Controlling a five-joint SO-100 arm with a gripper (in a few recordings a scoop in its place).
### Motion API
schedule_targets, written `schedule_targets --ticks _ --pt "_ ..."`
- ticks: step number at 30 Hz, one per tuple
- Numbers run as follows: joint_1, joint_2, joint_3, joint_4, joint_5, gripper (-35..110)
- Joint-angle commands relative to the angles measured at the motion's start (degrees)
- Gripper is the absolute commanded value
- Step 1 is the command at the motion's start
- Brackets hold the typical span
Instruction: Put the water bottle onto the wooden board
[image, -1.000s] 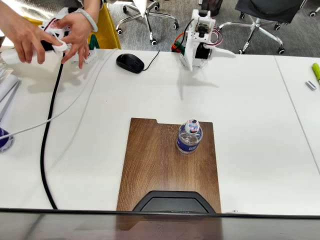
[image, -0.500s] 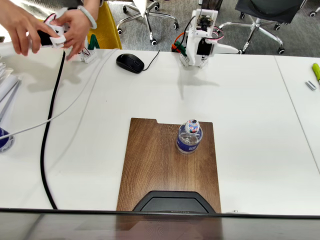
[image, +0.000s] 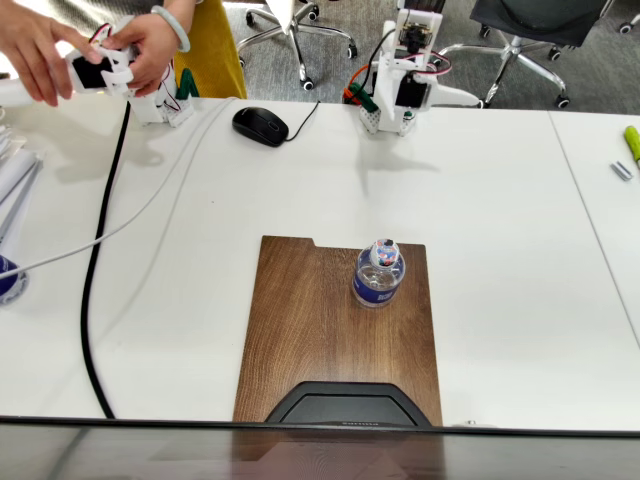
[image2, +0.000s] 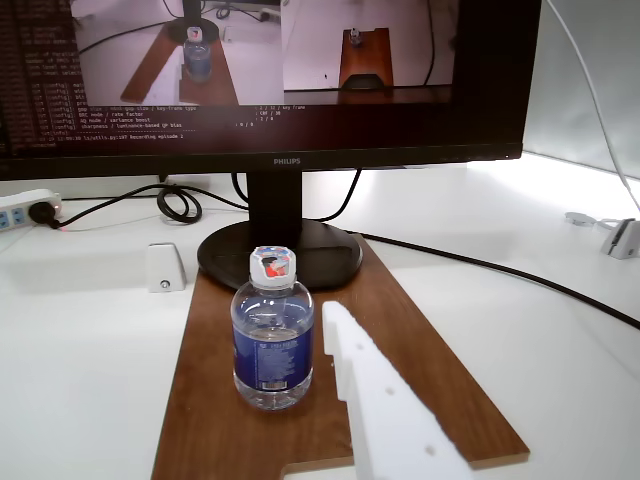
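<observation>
Small clear plastic water bottle (image: 379, 276) upright on dark brown wooden board (image: 310, 340) — job looks done. White fingers (image2: 385, 400) clear of it, holding nothing; opening — full.

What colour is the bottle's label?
Blue, on the water bottle, clearest in the wrist view.

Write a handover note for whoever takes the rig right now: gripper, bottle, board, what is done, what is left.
Gripper: one white finger shows in the wrist view, apart from the bottle and holding nothing; it is fully open. In the fixed view the arm sits folded at the table's far edge.
Bottle: upright on the board, near its right edge in the fixed view, cap on.
Done: the bottle stands on the board.
Left: nothing visible for the placement; probably just park the arm.
</observation>
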Motion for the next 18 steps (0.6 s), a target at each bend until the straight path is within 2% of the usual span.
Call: schedule_targets --ticks 1,18 --pt "-0.44 1.67 0.70 -1.23 -0.44 88" --pt "0.44 1.67 0.70 -0.09 -0.35 88"
